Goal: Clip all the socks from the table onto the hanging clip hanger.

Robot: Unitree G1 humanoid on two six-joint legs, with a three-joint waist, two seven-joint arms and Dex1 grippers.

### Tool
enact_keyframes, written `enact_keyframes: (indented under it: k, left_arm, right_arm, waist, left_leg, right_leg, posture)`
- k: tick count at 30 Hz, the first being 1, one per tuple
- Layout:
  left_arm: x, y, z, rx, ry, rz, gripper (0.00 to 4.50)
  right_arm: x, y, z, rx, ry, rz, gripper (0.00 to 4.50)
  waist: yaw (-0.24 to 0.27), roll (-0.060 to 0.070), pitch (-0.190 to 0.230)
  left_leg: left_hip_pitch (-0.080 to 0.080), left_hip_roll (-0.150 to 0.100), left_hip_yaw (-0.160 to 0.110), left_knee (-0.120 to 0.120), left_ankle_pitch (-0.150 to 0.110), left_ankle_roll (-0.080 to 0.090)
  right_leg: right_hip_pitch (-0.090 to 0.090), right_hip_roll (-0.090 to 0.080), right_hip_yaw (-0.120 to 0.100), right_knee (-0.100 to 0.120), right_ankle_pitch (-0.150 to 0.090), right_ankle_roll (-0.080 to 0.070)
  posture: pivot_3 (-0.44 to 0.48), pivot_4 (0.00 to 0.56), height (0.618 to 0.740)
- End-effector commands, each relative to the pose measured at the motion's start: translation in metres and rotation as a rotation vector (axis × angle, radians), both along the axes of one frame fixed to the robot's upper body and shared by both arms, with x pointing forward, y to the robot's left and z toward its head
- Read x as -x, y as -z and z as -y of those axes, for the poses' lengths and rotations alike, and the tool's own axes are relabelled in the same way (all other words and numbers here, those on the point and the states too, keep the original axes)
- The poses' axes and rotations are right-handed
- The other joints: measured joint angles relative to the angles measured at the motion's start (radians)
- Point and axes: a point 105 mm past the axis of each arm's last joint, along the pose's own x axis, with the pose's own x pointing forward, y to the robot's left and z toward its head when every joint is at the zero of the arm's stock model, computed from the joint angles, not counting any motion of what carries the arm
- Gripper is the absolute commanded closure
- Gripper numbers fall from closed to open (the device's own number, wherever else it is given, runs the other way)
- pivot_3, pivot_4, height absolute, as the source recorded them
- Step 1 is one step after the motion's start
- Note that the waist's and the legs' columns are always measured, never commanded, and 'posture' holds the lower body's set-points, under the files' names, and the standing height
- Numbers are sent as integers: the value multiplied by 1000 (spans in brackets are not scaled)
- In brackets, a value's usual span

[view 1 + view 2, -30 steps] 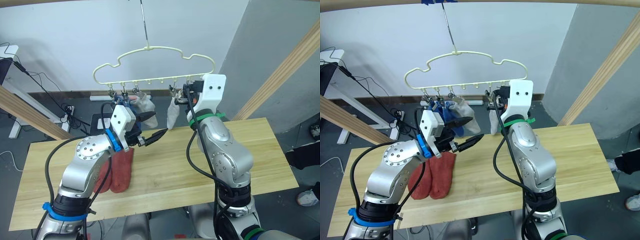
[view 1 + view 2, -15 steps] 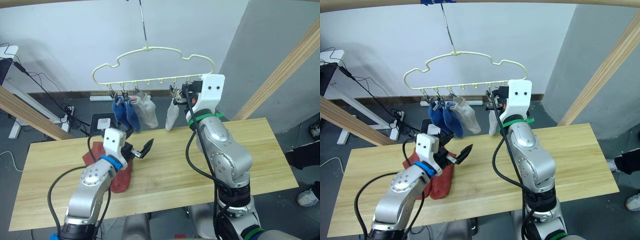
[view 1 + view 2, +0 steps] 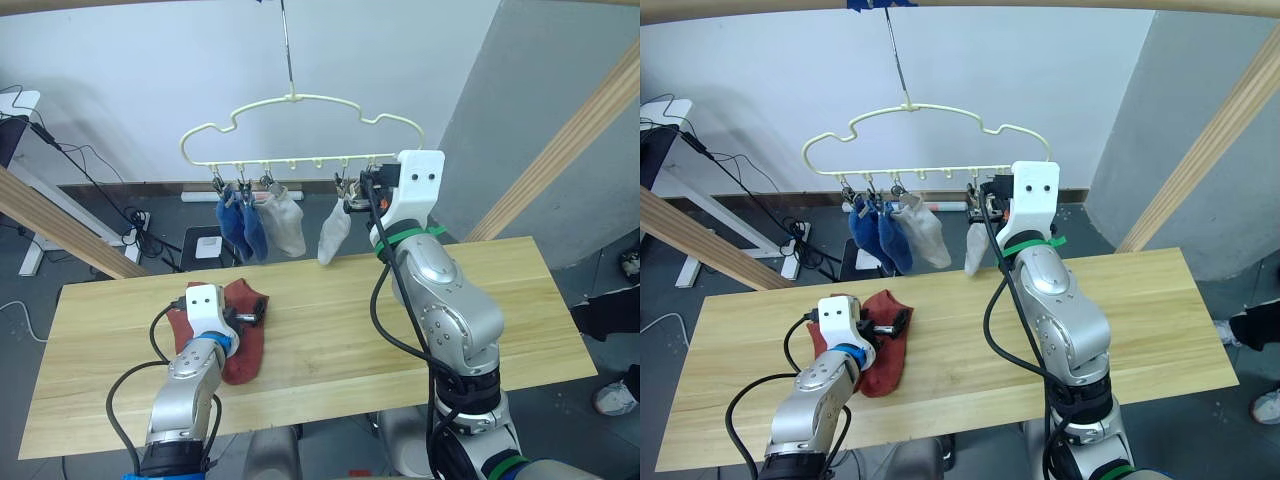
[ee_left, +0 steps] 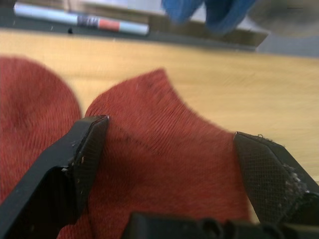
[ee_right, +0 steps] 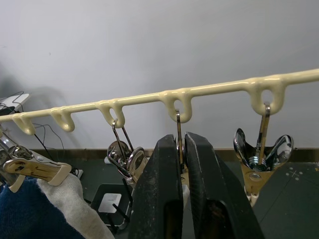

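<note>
Rust-red socks (image 3: pixel 243 335): two, flat and side by side on the light plank worktop (image 3: pixel 330 330), toward its left end, about midway between far and near edges; one partly under the left arm.
Blue socks (image 3: pixel 240 226): two, hanging from clips at the left end of the hanger's row, touching each other, beyond the worktop's far edge.
Light grey socks: one (image 3: pixel 284 221) clipped just right of the blue pair, touching it; the other (image 3: pixel 333 234) hanging further right along the row, its top beside the right tool, apart from the first.
Clip hanger (image 3: pixel 300 130): pale yellow wire, cloud-shaped outline, on a long metal hook, hanging above the far edge of the worktop; small metal clips (image 5: pixel 123 158) dangling from loops on the lower bar, some of them bare.
Left tool (image 4: pixel 169 149): low over the right-hand red sock, spread wide, one black finger at each side of the sock's cuff end, knit between them; cannot tell whether the tips touch the cloth.
Right tool (image 5: pixel 181 149): raised to the hanger's lower bar, black fingers (image 5: pixel 164 194) pressed close together with the wire of one clip running down between them, right by the top of the second grey sock.
Beyond the far edge: white wall, cables on the dark floor, a slanted wooden beam (image 3: pixel 50 225) at the left.
</note>
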Motion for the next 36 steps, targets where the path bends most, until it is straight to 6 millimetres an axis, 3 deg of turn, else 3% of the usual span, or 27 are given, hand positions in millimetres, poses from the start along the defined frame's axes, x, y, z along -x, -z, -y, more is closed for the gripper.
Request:
enact_keyframes:
  k: [1, 3, 6, 15, 18, 21, 23, 26, 30, 36]
  left_arm:
    - [4, 13, -4, -15, -15, -75, 67]
    - [7, 23, -3, -39, 8, -126, 67]
    - [9, 27, -3, -48, 14, -158, 606]
    - [11, 25, -6, -48, 26, -150, 2566]
    - [12, 18, 2, -51, 99, -113, 3394]
    - [11, 0, 30, -98, 301, 1, 4213]
    - [13, -17, 60, -100, 488, 100, 4491]
    - [17, -36, 90, -105, 674, 199, 4491]
    - [27, -79, 145, 0, 955, 357, 4491]
    - [16, -111, 179, 53, 983, 472, 4491]
  right_arm:
    - [11, -26, -12, -62, -46, 76, 4500]
    - [11, -26, -12, -61, -48, 75, 4500]
    - [11, -26, -12, -61, -50, 76, 4500]
    - [11, -25, -14, -61, -55, 76, 4500]
    - [11, -25, -14, -61, -56, 76, 4500]
    - [11, -25, -14, -59, -55, 76, 4500]
    - [10, -25, -14, -57, -53, 76, 4500]
    - [10, -25, -13, -55, -50, 78, 4500]
    - [10, -25, -12, -49, -42, 79, 4500]
    - [9, -25, -10, -44, -36, 80, 4500]
  waist:
    - [-1, 0, -1]
    - [-2, 0, -4]
    - [-3, 1, -14]
    - [-4, 1, -21]
    - [-4, 1, -21]
    - [-6, 1, -21]
    - [-5, 1, -20]
    - [1, 1, -20]
    - [0, 1, -20]
    - [-11, 1, -21]
  left_leg:
    - [0, 0, 0, 0, 0, 0]
    - [0, 0, 0, 0, 0, 0]
    - [1, 0, 0, 0, 0, 0]
    - [2, 0, 1, 0, 0, 0]
    - [2, 0, 1, 0, 0, 0]
    - [2, 0, 1, -1, 0, 0]
    - [1, 0, 1, -2, 0, 0]
    - [0, 0, 1, -1, 0, 0]
    - [0, 0, 2, -1, 0, 0]
    - [0, 0, 2, -2, 0, 0]
  right_leg:
    - [0, 0, 0, 0, 0, 0]
    - [0, 0, 0, 0, 0, 0]
    - [0, 0, 0, 0, 0, 0]
    - [1, 0, 0, 0, 0, 0]
    - [1, 0, 0, 0, 0, 0]
    - [1, 0, 1, 0, 0, 0]
    - [0, 0, 1, 0, 0, 0]
    - [0, 0, 1, -1, 0, 0]
    - [0, -1, 1, -2, 0, 0]
    - [0, 0, 2, -2, 0, 0]
  posture:
    - [-216, 277, 740]
    - [-216, 277, 740]
    - [-216, 277, 740]
    - [-211, 267, 740]
    - [-211, 267, 740]
    - [-211, 267, 740]
    - [-211, 267, 740]
    - [-218, 266, 740]
    - [-218, 266, 740]
    - [-229, 265, 740]
